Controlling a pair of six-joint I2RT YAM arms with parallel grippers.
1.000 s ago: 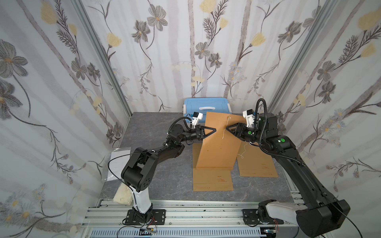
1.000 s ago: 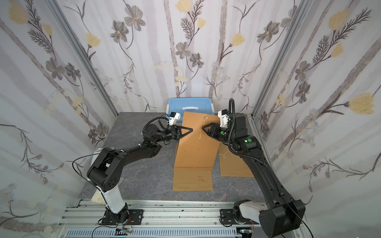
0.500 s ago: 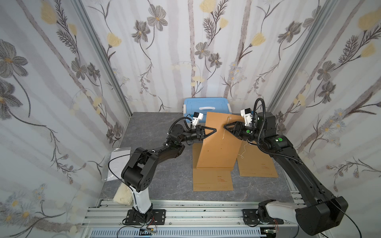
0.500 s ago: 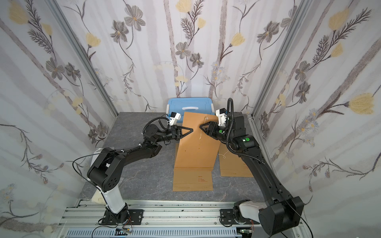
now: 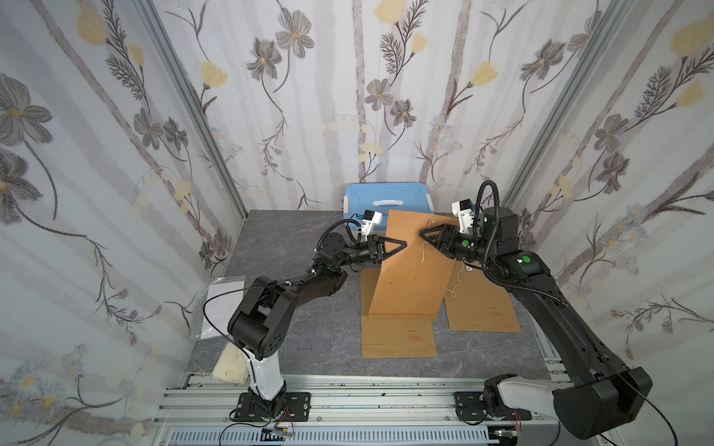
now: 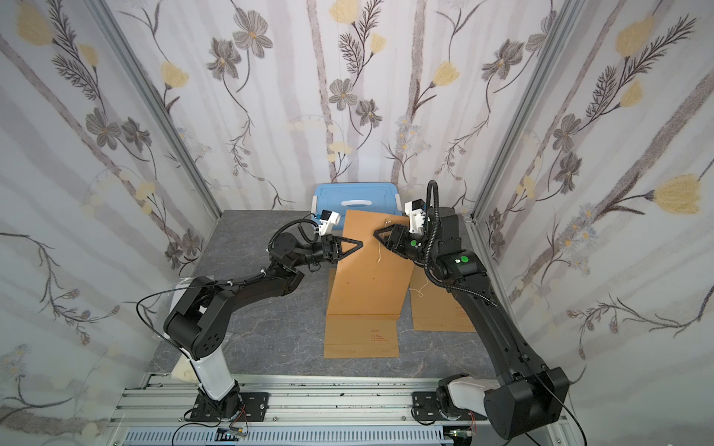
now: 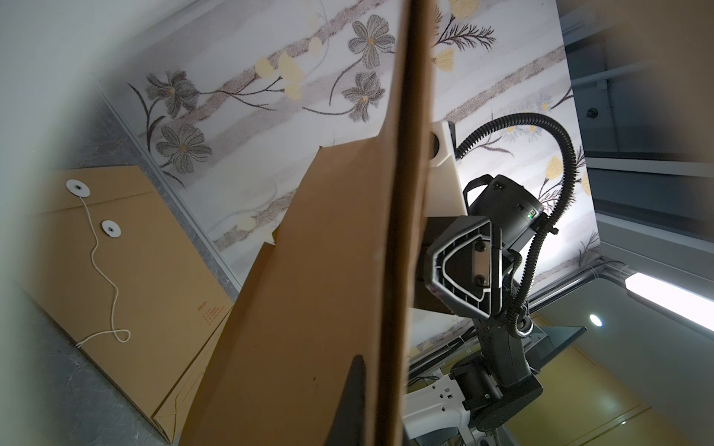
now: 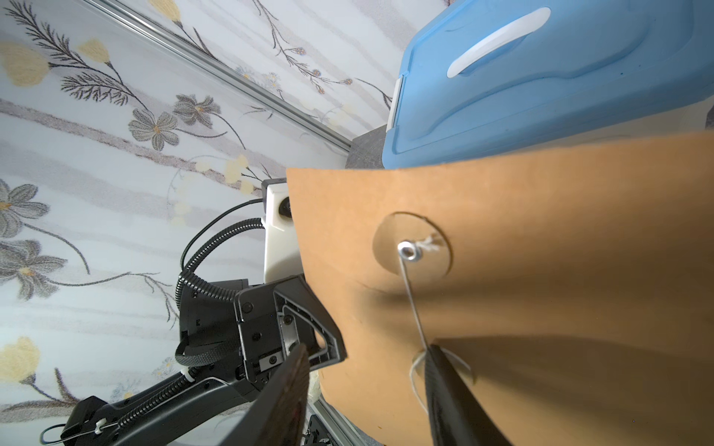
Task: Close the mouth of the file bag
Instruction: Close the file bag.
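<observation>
Mid-table [image 5: 289, 231], the file bag [image 5: 409, 278] leans steeply, long axis front to back, mouth raised toward the back edge. The left tool [image 5: 402, 245] is clamped on its left edge; the right tool [image 5: 424, 234], jaws apart, seemingly touches the string [image 8: 413, 301].

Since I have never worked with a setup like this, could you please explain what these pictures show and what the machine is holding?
These are two robot arms bolted to a rail beside a grey table. Two pictures come from a camera pair high above, looking down on everything; the other two come from a camera on each arm's wrist, so they look close and skewed. On the table are a brown file bag, partly lifted, a second file bag lying flat beside it, and a blue lidded box at the back. The left tool is shut on the lifted bag's edge. The right tool has its jaws apart; in its wrist view one finger sits by the bag's string, gripping nothing that I can see.
</observation>
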